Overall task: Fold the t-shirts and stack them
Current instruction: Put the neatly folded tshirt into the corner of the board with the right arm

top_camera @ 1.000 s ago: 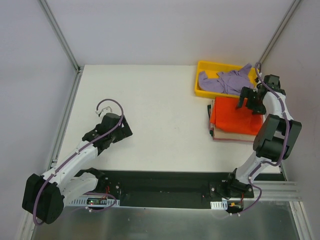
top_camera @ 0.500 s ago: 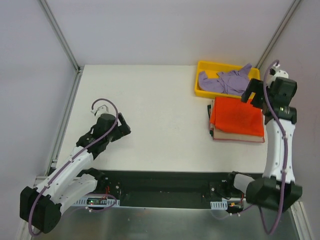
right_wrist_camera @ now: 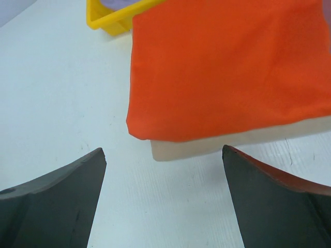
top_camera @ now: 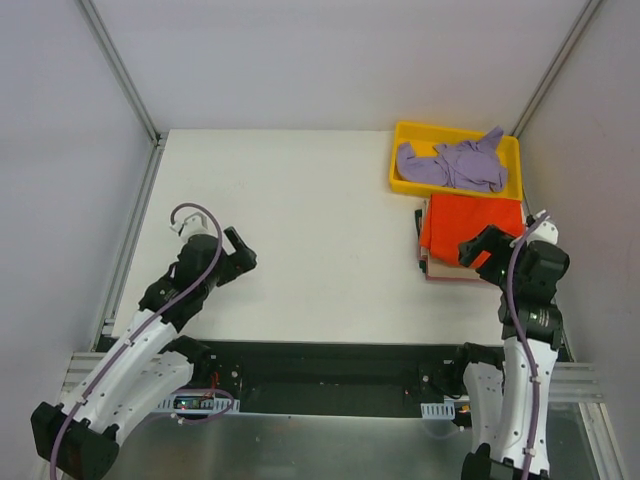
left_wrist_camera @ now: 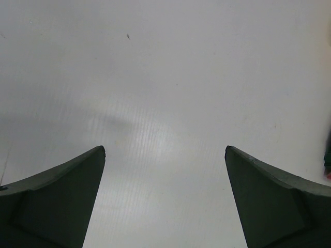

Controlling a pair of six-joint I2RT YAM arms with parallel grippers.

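A folded orange-red t-shirt (top_camera: pixel 470 218) lies on a folded tan-beige t-shirt (top_camera: pixel 445 273) at the right of the table; both show in the right wrist view, orange-red (right_wrist_camera: pixel 227 67) over tan-beige (right_wrist_camera: pixel 207 147). A crumpled lavender-purple t-shirt (top_camera: pixel 450 163) lies in the yellow tray (top_camera: pixel 405 133). My right gripper (top_camera: pixel 476 254) is open and empty above the stack's near edge, its midpoint over bare table in its wrist view (right_wrist_camera: pixel 164 155). My left gripper (top_camera: pixel 240 258) is open and empty over bare table at the left, also in its wrist view (left_wrist_camera: pixel 164 152).
The yellow tray's corner also shows in the right wrist view (right_wrist_camera: pixel 111 23). Metal frame rails run along the table's left side (top_camera: pixel 130 230). A black base bar (top_camera: pixel 330 375) lies at the table's near edge.
My right arm has pulled back from the tray end toward the near edge of the shirt stack. My left gripper has risen slightly in the top view.
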